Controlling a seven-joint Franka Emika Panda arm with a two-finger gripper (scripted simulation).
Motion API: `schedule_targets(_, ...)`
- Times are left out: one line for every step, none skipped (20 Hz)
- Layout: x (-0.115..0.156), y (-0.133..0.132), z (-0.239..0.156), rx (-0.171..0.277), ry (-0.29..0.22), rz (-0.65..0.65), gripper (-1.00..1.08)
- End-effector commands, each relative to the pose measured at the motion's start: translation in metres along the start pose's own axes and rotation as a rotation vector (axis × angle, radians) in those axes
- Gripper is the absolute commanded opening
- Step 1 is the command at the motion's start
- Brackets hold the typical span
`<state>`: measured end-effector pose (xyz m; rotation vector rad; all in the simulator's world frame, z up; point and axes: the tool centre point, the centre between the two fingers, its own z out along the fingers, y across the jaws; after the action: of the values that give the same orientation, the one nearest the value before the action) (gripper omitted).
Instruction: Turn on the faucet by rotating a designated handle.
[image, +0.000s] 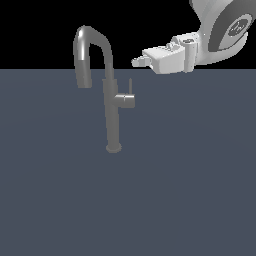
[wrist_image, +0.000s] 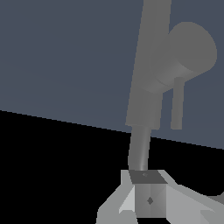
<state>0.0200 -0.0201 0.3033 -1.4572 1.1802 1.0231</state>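
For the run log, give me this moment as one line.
phase: approach | gripper: near handle, no contact, holding nothing | faucet: upright, lever rod vertical | jaw state: unclear

Slate-blue floor (image: 190, 200), black backdrop (image: 35, 30)

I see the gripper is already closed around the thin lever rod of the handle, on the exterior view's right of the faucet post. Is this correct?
Not quite. The gripper is not on the lever rod: the exterior view shows it above the handle and apart from it, touching nothing. The rest holds: the handle sits on the exterior view's right of the faucet post.
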Motion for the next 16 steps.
schedule_targets(0.014,-0.003,0.003,0.049,-0.045,0.05,-1.0)
schedule_targets(0.02,-0.003,0.004,0.065,-0.06,0.068,-1.0)
schedule_targets(0.024,-0.004,0.005,0.08,-0.074,0.084,-1.0)
schedule_targets(0.029,-0.004,0.007,0.095,-0.088,0.099,-1.0)
schedule_targets(0.033,-0.004,0.008,0.108,-0.1,0.112,-1.0)
schedule_targets(0.036,-0.005,0.009,0.12,-0.111,0.125,-1.0)
schedule_targets(0.04,-0.005,0.01,0.131,-0.121,0.137,-1.0)
schedule_targets(0.043,-0.005,0.011,0.141,-0.131,0.147,-1.0)
schedule_targets(0.045,-0.005,0.012,0.149,-0.139,0.156,-1.0)
schedule_targets(0.047,-0.005,0.013,0.157,-0.146,0.164,-1.0)
schedule_targets(0.049,-0.005,0.014,0.163,-0.152,0.171,-1.0)
schedule_targets(0.051,-0.005,0.015,0.169,-0.157,0.177,-1.0)
schedule_targets(0.052,-0.005,0.016,0.173,-0.162,0.181,-1.0)
schedule_targets(0.053,-0.005,0.016,0.176,-0.165,0.185,-1.0)
schedule_targets(0.054,-0.005,0.016,0.179,-0.167,0.187,-1.0)
schedule_targets(0.054,-0.005,0.017,0.18,-0.168,0.188,-1.0)
